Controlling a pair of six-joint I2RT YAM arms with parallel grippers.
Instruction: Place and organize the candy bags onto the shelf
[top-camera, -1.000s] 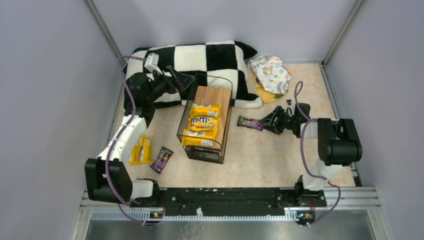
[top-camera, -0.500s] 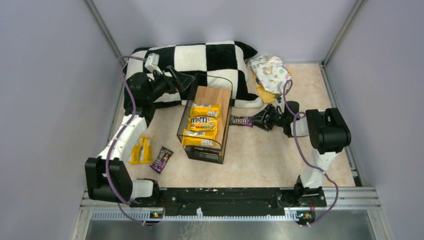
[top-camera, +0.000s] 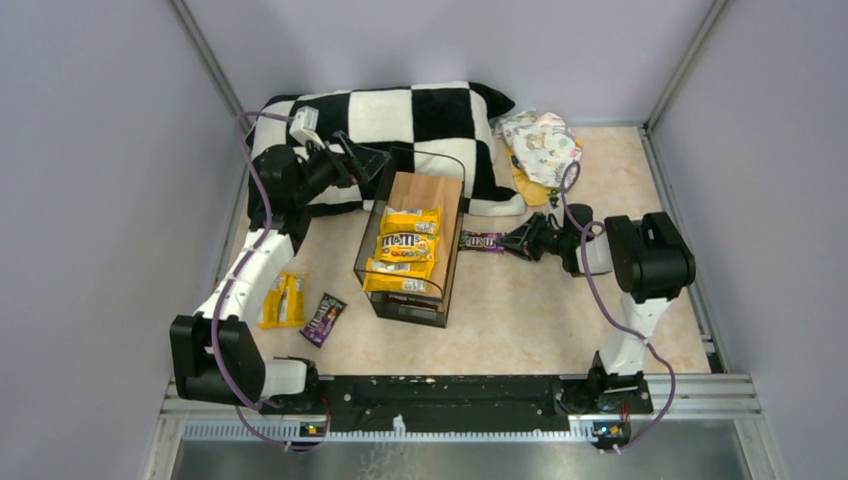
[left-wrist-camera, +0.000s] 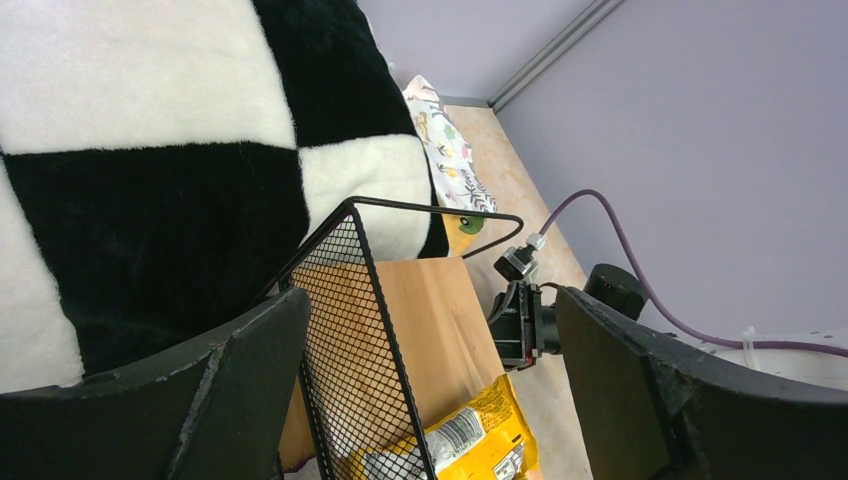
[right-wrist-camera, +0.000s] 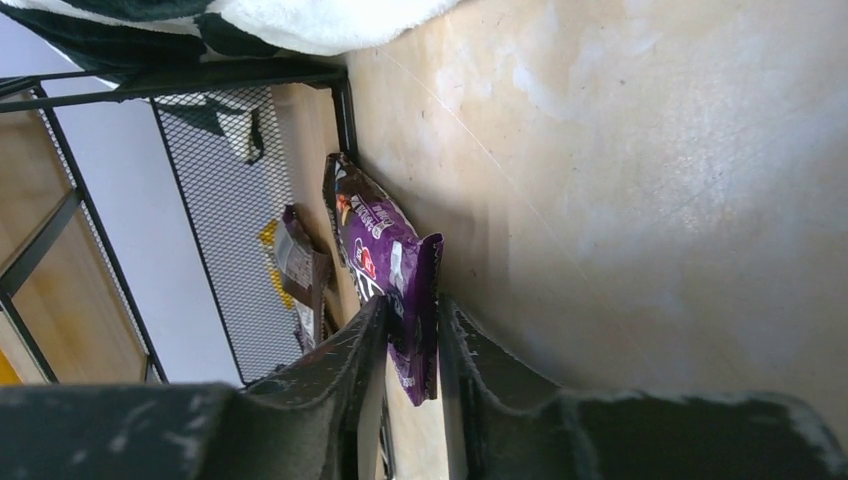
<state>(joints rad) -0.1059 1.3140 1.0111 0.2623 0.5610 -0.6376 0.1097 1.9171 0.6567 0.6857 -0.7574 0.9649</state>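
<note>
The shelf (top-camera: 425, 195), a black wire rack with a wooden top board, stands mid-table with three yellow candy bags (top-camera: 404, 248) on the board. My right gripper (top-camera: 512, 243) is shut on a dark purple candy bag (top-camera: 481, 241) and holds it at the shelf's right side; in the right wrist view the bag (right-wrist-camera: 385, 262) sits between my fingers (right-wrist-camera: 352, 350), beside the mesh, with a brown bag (right-wrist-camera: 303, 272) inside the rack. My left gripper (top-camera: 372, 160) is open at the shelf's far left corner; its view shows the mesh end (left-wrist-camera: 370, 340) between the jaws.
Two yellow candy bags (top-camera: 283, 299) and a dark purple one (top-camera: 322, 318) lie on the table left of the shelf. The checkered pillow (top-camera: 400, 125) lies behind it. A white cartoon-print cloth (top-camera: 542, 148) lies at the back right.
My right gripper has carried the purple bag leftward, from open table right of the shelf up to the shelf's right side. The left arm has not moved.
</note>
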